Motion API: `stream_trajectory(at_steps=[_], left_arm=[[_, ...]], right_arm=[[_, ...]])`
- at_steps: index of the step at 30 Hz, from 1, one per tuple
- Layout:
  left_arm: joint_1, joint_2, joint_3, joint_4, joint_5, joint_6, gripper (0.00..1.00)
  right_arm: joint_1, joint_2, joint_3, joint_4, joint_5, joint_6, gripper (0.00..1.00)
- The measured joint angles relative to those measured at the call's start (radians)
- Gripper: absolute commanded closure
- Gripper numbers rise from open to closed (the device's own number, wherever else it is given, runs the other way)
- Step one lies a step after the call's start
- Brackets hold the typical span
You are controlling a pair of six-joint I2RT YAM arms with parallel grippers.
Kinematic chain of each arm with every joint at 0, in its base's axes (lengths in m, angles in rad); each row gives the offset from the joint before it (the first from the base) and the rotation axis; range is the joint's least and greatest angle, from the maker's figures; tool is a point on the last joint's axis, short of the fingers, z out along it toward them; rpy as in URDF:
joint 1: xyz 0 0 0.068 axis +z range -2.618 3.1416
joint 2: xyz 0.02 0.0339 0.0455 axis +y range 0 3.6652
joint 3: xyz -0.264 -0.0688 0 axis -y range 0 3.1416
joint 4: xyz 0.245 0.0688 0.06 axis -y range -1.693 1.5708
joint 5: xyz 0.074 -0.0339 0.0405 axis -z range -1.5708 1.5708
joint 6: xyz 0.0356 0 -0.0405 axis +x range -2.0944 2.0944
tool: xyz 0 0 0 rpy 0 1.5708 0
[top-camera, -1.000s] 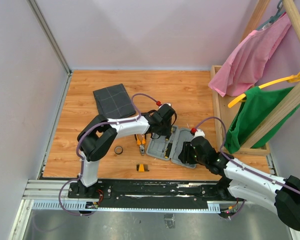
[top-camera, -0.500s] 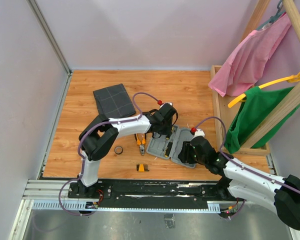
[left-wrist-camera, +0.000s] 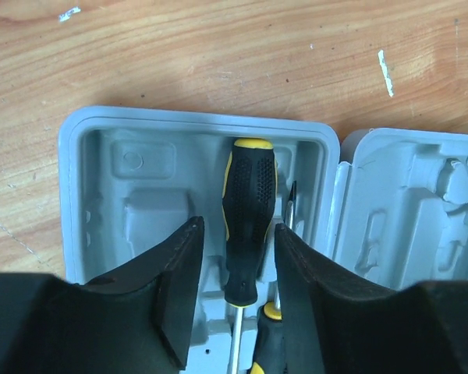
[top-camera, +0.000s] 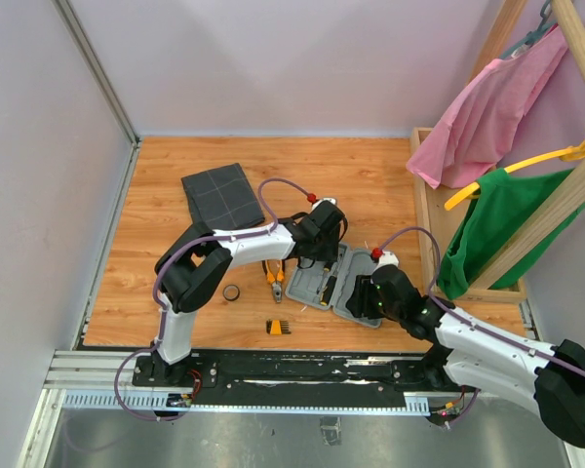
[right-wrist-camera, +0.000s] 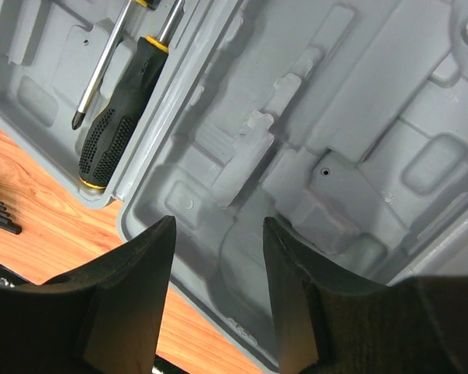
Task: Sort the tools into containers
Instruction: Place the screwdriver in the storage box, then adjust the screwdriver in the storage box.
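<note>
Slightly further over the open light-grey case [left-wrist-camera: 101, 156] than a second ago, the left end effector [left-wrist-camera: 236, 234] has parted its jaws. They now stand narrowly apart on either side of a black-and-yellow screwdriver [left-wrist-camera: 248, 195] that lies in a moulded slot, with a gap showing on one side. A second screwdriver [left-wrist-camera: 270, 313] lies beside it, handle the other way. The right end effector [right-wrist-camera: 218, 226] has barely shifted and hangs over the case's other half [right-wrist-camera: 359, 156], jaws moderately apart and empty. The overhead view shows the orange-handled pliers [top-camera: 274, 281], black tape ring [top-camera: 231, 292] and orange bit holder [top-camera: 278, 327] lying on the tabletop [top-camera: 370, 185] left of the case, with the dark grid-lined pouch [top-camera: 219, 195] well apart.
</note>
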Motion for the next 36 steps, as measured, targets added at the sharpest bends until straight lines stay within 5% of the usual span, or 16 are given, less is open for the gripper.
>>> stream_trajectory(at_steps=[7,18,29,36], left_arm=[[0.000,-0.048,-0.013,0.013,0.002,0.024,0.46],[0.001,-0.391,-0.246,0.143,0.003,0.071,0.50],[0.001,-0.540,-0.536,0.201,0.034,0.052,0.56],[-0.005,-0.546,-0.564,0.260,0.062,0.024,0.58]], right_arm=[[0.000,-0.027,0.023,-0.080,-0.005,-0.019,0.46],[-0.003,-0.034,0.180,-0.159,0.062,-0.047,0.41],[-0.061,0.285,0.469,-0.157,0.096,-0.056,0.55],[-0.106,0.506,0.598,-0.158,0.086,-0.056,0.62]])
